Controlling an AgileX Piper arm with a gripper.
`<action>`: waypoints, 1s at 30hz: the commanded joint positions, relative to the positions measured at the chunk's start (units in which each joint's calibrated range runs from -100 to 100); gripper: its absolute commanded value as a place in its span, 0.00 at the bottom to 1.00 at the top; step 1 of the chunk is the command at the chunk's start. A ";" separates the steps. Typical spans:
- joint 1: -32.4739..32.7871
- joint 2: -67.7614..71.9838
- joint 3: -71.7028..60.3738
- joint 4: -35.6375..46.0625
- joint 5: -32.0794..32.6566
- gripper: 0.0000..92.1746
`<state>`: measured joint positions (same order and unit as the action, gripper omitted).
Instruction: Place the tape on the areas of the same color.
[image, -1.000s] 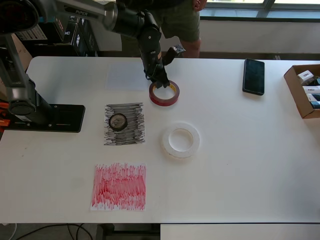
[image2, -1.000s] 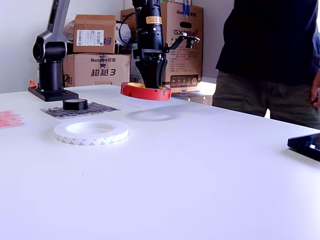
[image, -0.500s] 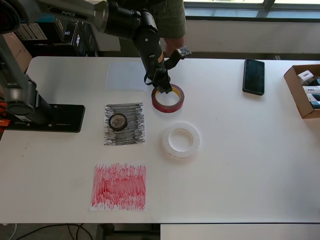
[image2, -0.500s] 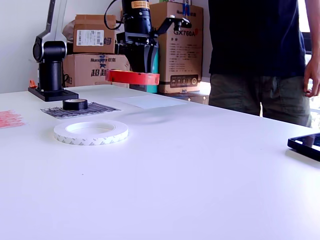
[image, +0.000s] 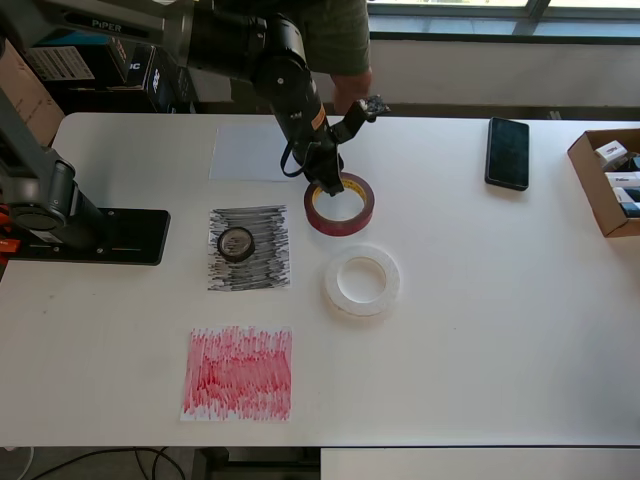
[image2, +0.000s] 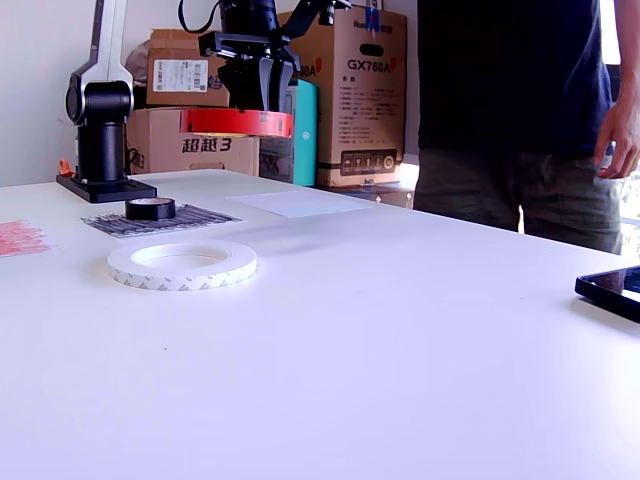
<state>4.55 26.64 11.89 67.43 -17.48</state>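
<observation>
The red roll (image2: 236, 122) is pinched by its rim in the hand (image: 327, 183), clear above the table (image: 480, 300). It is best carried level over the white ring (image: 362, 280) to the red sheet (image: 238, 373).

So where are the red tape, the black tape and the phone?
Red tape (image: 341, 203), overhead view, rim.
Black tape (image: 236, 243), overhead view, top face.
Phone (image: 507, 152), overhead view, screen.

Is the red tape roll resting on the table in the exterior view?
No, the red tape roll hangs in the claw, well above the table.
</observation>
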 joint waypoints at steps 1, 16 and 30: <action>-0.03 0.58 0.33 0.41 -0.03 0.00; -1.22 0.30 -0.12 0.41 0.38 0.00; -4.93 -8.02 -0.39 5.42 -0.19 0.00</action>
<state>-0.53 21.51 11.69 72.76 -17.58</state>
